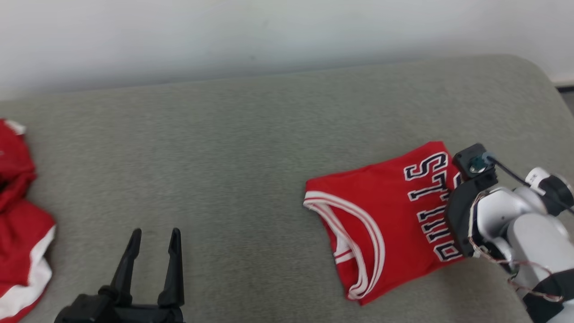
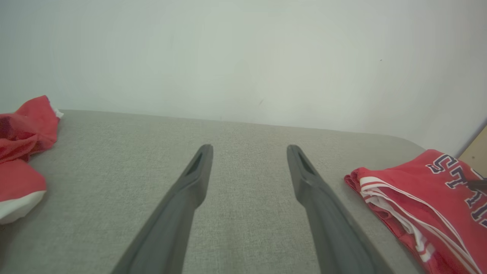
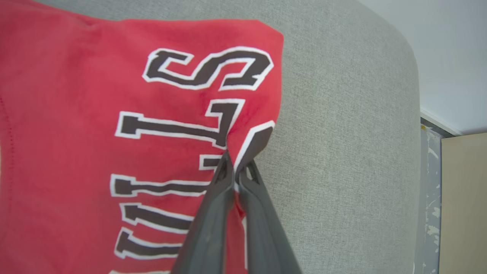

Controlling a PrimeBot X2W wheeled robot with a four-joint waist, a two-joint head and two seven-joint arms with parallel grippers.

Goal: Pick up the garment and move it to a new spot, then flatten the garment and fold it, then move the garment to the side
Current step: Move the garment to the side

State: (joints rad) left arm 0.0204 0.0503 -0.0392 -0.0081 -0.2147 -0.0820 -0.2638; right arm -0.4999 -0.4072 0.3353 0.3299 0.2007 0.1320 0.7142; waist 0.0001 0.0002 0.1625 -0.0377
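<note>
Pale right arm [image 1: 515,224] reached in from 4 o'clock, wrist bent down over the garment [image 1: 381,215]. The right gripper [image 3: 236,165] was pressed together, pinching the lettered edge into a small fold. The left gripper [image 1: 154,233], at 7 o'clock, stood spread, holding nothing. Red, white-trimmed and folded, the garment lay at 4 o'clock on the grey woven cushion [image 1: 224,134].

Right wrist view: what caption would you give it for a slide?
The right gripper, shut, pinches the lettered edge of a red jersey lying on a grey upholstered surface.
</note>
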